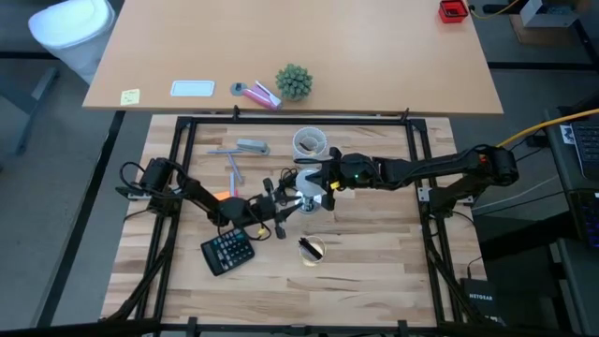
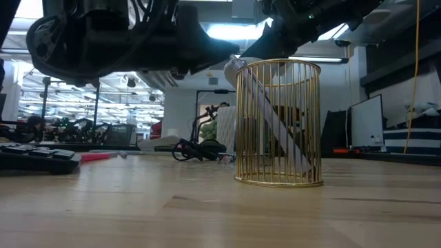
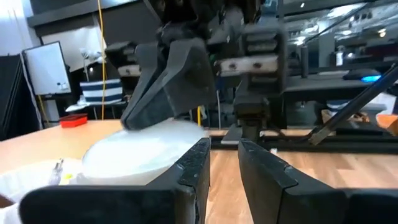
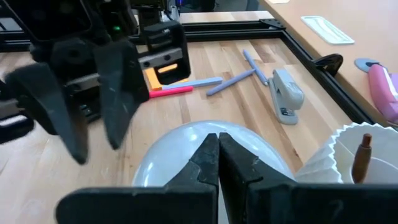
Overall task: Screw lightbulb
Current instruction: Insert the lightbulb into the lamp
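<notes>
A white rounded dome, seemingly the lightbulb (image 4: 180, 155), stands near the table's middle (image 1: 305, 198), between my two grippers. It also shows in the left wrist view (image 3: 137, 152). Its base and what it stands in are hidden. My right gripper (image 4: 217, 146) is shut, its tips right over the dome's top. It reaches in from the table's right (image 1: 318, 183). My left gripper (image 3: 224, 158) is level with the dome on its left side (image 1: 284, 201). It is open by a narrow gap with nothing between the fingers. My right gripper's shut fingertips (image 4: 208, 149) stand on or just above the top of the white dome (image 4: 186, 140), slanting down from the table's right. I cannot tell whether they touch it. My left gripper touches nothing that shows.
A gold wire cup (image 2: 279, 124) with a pen in it stands nearer the front edge (image 1: 312, 249). A calculator (image 1: 227, 251) lies front left. A pale fluted cup (image 4: 354, 162), a stapler (image 4: 285, 93) and pens (image 4: 205, 84) lie toward the far side. A black cord (image 2: 196, 148) lies behind.
</notes>
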